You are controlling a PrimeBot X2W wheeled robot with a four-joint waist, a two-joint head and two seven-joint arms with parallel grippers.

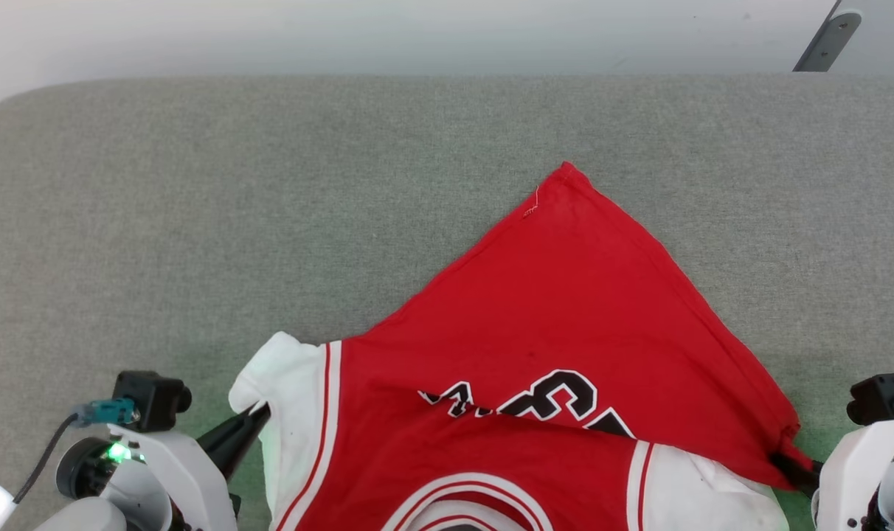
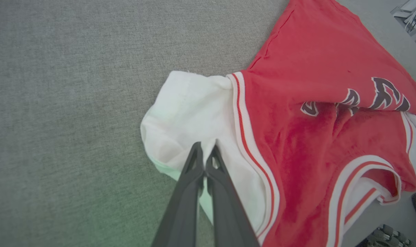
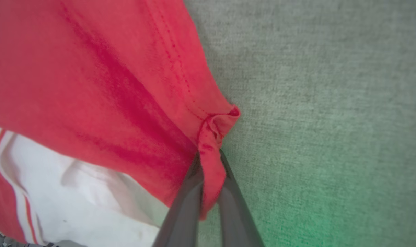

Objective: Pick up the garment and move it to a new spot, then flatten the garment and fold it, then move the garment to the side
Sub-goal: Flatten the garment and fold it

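Left tool (image 2: 204,161), pressed together on the white sleeve (image 2: 180,113), and right tool (image 3: 209,156), pinching a red hem corner (image 3: 221,120), flank the garment (image 1: 565,324), part-doubled on the grey tabletop (image 1: 270,184); folding looks underway, the move aside not yet done.

The setting looks like a robotics lab or test room rather than a home. The work surface is a wide table (image 1: 196,221) covered edge to edge in plain grey felt, with a rounded corner, and a shirt (image 1: 565,310) lies on it as a test piece. Beyond the table is a bare, pale surface (image 1: 344,29). A grey metal bracket (image 1: 827,40) juts in at the far right, and pale framing (image 2: 412,20) shows past the table's edge.
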